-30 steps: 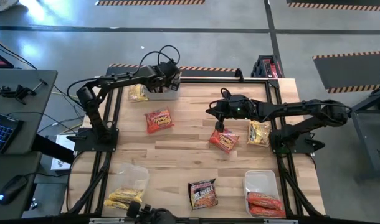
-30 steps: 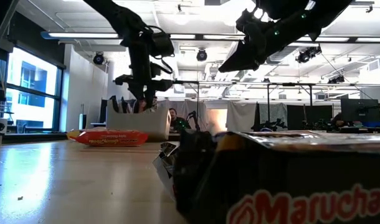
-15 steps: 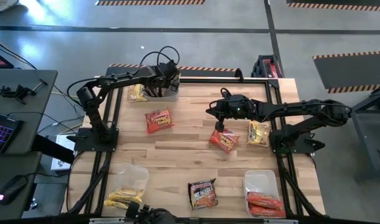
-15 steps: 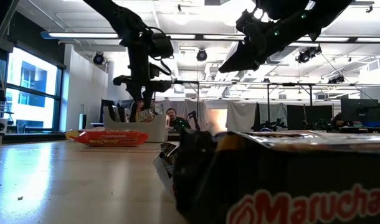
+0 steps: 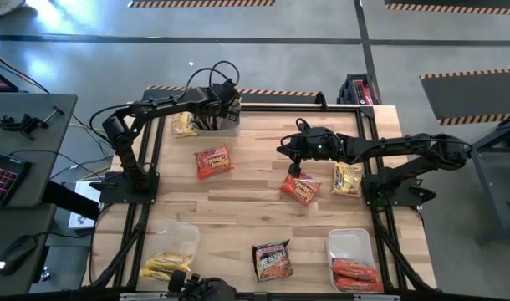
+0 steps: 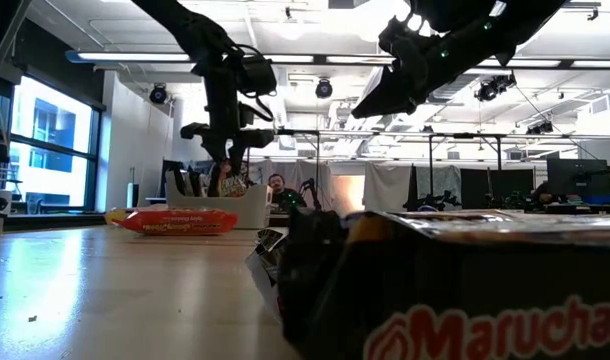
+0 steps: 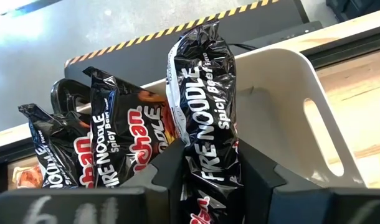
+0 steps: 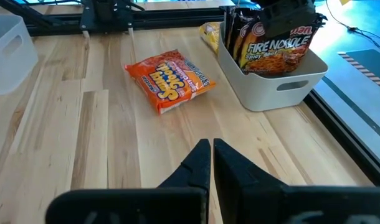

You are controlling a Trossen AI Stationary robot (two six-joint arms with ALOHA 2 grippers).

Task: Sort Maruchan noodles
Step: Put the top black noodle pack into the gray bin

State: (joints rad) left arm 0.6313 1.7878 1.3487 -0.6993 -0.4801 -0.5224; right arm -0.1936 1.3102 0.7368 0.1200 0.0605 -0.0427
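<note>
Black noodle packet point(image 7: 205, 118) clamped upright in left pincer point(image 7: 210, 171); over white bin point(image 7: 289, 112).

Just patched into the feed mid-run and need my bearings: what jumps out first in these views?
The left end effector grips a black Fire Noodle packet upright over the white bin at the table's far left corner, where other black packets already stand. The right end effector, shut and empty, hovers high over mid-table, well clear of a red-orange packet. Another red-orange packet lies loose between the two arms.
</note>
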